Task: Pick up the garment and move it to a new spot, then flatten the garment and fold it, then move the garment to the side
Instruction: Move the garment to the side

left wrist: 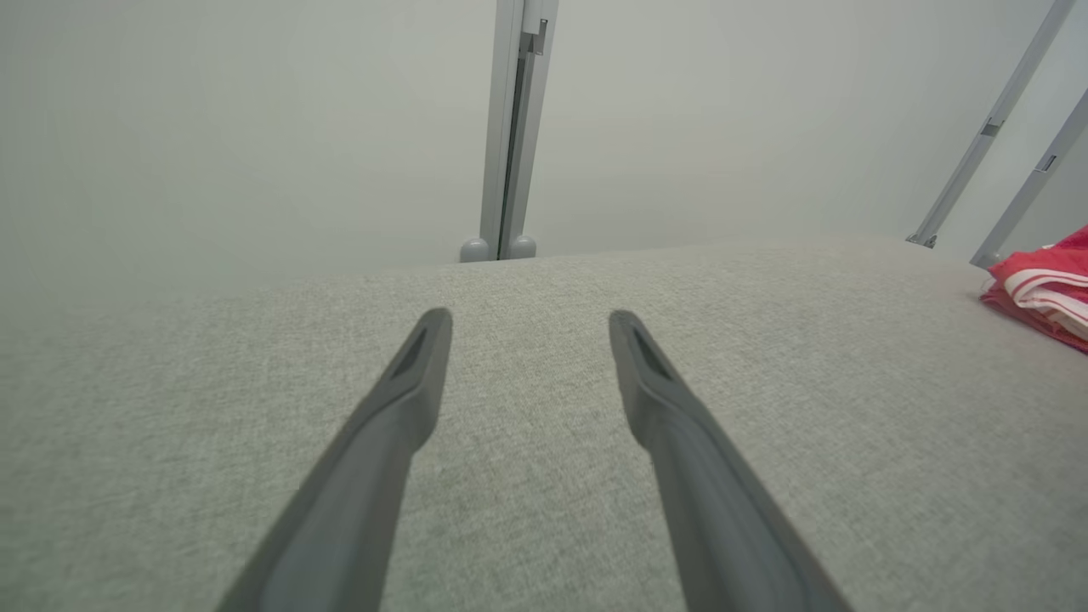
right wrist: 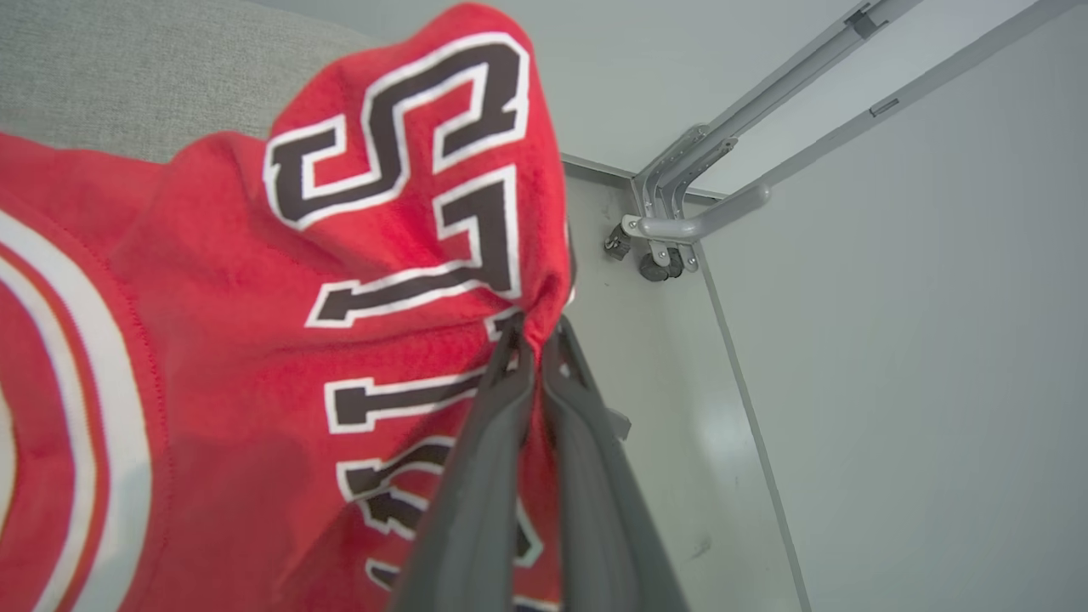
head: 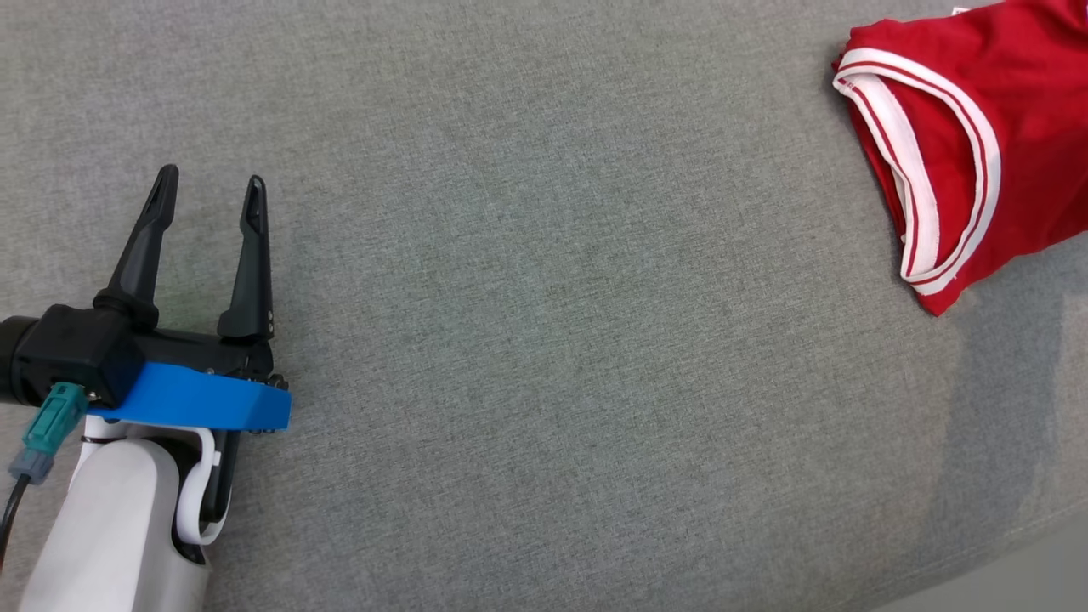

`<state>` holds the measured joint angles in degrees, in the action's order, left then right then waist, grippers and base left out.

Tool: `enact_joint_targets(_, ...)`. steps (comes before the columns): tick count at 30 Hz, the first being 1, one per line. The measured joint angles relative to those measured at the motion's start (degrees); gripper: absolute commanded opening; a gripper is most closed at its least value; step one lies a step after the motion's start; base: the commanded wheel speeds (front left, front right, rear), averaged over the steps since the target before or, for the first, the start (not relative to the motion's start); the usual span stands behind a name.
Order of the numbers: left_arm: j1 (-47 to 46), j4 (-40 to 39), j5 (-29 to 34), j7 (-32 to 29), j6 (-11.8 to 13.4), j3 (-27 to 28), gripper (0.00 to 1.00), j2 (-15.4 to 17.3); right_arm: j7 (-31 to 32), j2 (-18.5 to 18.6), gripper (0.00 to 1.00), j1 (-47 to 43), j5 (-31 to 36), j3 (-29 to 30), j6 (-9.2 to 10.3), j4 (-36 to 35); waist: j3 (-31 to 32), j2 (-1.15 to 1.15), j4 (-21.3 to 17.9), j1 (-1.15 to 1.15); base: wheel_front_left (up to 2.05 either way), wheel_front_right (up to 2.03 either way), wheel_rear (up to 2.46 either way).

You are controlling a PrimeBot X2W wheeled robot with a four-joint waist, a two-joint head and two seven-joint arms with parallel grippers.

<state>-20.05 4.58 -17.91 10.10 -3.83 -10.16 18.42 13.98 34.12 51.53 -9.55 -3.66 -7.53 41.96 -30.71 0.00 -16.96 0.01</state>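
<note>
The soft red garment [head: 1033, 93], white-ribbed at the collar [head: 990, 161], is bunched at the far right of the grey woven surface [head: 544, 357], a fold pinched by the right gripper [right wrist: 534, 340]. The left gripper [head: 210, 191] is spread wide, near left. Probably the pick-up is in hand; a clean lift is called for.

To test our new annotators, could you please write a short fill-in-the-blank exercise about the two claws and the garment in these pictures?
1. The left claw, over the grey woven fabric surface, is ____ (open/shut).
2. The right claw is shut on a cloth jersey whose main colour is ____.
3. In the head view, the cloth jersey's white-trimmed collar lies at the upper ____.
Missing words: open; red; right.
</note>
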Motion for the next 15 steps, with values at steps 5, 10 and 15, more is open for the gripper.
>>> enact_joint_targets(5, 0.6, 0.3, -0.2, 0.0, 0.3, -0.4, 1.0, -0.2, 0.5, -1.8, 1.0, 0.0, 2.6, 3.6, 0.01, 2.4, 1.3, 0.0, 0.6, 0.0, 0.0, 0.0, 0.0)
enact_joint_targets(10, 1.3, 1.6, -0.8, 0.7, 0.3, -0.9, 1.0, -0.8, -0.6, -3.9, 1.0, -0.5, 4.7, 5.2, 0.01, 2.0, 3.4, 0.0, 1.4, 0.0, 0.0, 0.0, 0.0)
enact_joint_targets(15, 2.7, 4.2, -1.8, 2.3, 0.5, -1.3, 1.0, -2.4, -3.0, -6.8, 1.0, -3.7, 5.0, 5.6, 0.02, -1.4, 7.6, 0.0, 3.2, -0.01, 0.0, 0.0, 0.0)
